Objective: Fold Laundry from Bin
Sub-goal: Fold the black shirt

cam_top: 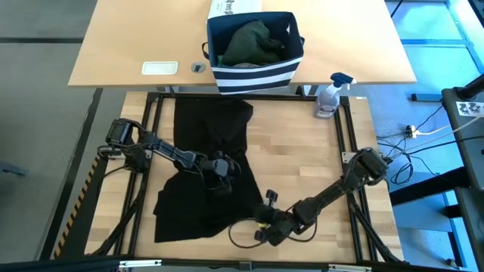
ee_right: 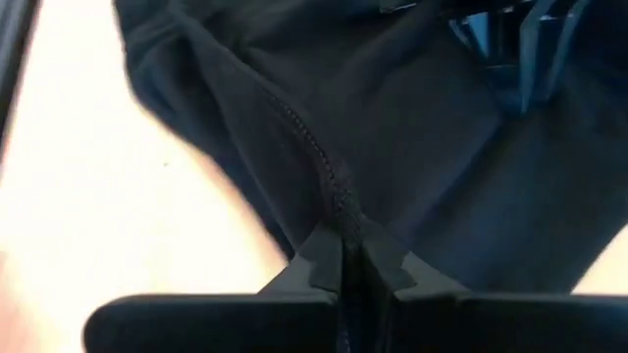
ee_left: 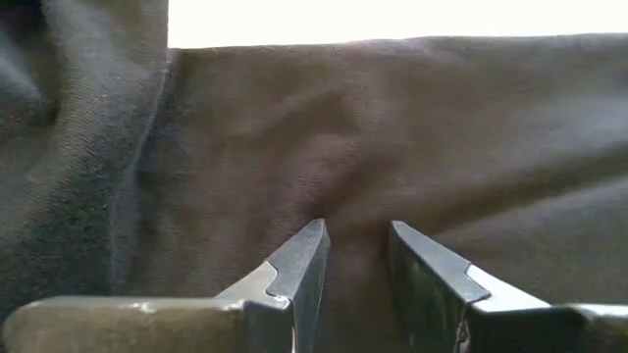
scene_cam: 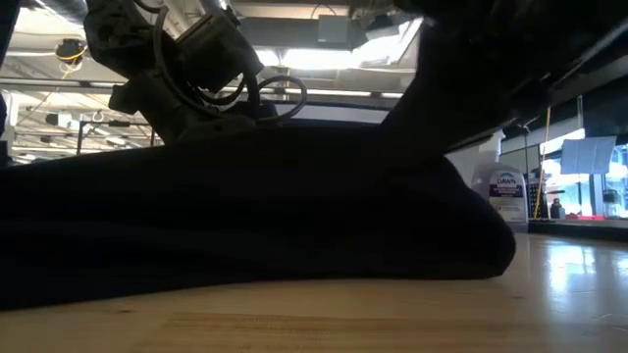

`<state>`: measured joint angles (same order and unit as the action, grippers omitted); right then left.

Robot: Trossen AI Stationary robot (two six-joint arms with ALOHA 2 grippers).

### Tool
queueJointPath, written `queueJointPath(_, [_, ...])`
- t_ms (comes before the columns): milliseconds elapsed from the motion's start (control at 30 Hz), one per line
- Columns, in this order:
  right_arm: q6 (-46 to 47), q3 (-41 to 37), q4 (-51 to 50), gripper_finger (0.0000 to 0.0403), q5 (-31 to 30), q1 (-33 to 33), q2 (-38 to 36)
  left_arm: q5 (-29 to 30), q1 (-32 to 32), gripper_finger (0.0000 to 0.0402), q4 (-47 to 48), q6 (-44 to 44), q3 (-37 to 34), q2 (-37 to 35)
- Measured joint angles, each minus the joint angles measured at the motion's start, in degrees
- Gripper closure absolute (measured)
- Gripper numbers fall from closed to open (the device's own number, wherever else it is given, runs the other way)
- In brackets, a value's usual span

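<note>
A black garment (cam_top: 212, 128) lies spread on the wooden table, reaching from the far edge toward the near edge; in the low view the black garment (scene_cam: 245, 216) humps up. My left gripper (cam_top: 219, 172) is down on its middle, jaws narrowly apart around cloth. My right gripper (cam_top: 266, 215) is shut on the garment's near right edge. The striped navy bin (cam_top: 291, 64) stands beyond the table's far edge with dark green laundry (cam_top: 249, 41) inside. My left gripper (ee_left: 358, 235) is closing on the black cloth (ee_left: 355, 201) in the garment's middle between its two fingers, slanting down from the table's left. Wrinkles run toward the fingertips. How many layers it has does not show. My right gripper (ee_right: 351, 260) pinches the garment's stitched seam edge (ee_right: 339, 201) between its shut fingers, at the near right side. The seam runs straight into the fingertips, along them. That edge is raised off the table, and the cloth slopes down away from the fingers.
A spray bottle (cam_top: 329, 94) stands at the table's far right corner. A white printed box (cam_top: 234, 7) sits behind the bin. Bare wood (cam_top: 310, 159) lies to the right of the garment. A small white tray (cam_top: 159, 68) rests on the far desk.
</note>
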<state>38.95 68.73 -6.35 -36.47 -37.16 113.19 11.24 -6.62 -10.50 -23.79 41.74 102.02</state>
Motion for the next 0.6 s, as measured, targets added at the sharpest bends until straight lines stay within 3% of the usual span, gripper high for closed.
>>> queueJointPath(133, [0.1, 0.0, 0.1, 0.0389, 3.6, -1.2, 0.0, 0.2, 0.0, 0.03, 0.6, -0.1, 0.0, 0.0])
queueJointPath(400, [1.0, 0.0, 0.3, 0.036, 17.3, -2.0, 0.0, 0.6, 0.0, 0.0319, 0.8, -0.3, 0.0, 0.0])
queueJointPath(600, [-0.2, 0.0, 0.3, 0.0303, 21.1, -1.9, 0.0, 0.1, 0.0, 0.0321, 0.8, -1.3, 0.0, 0.0])
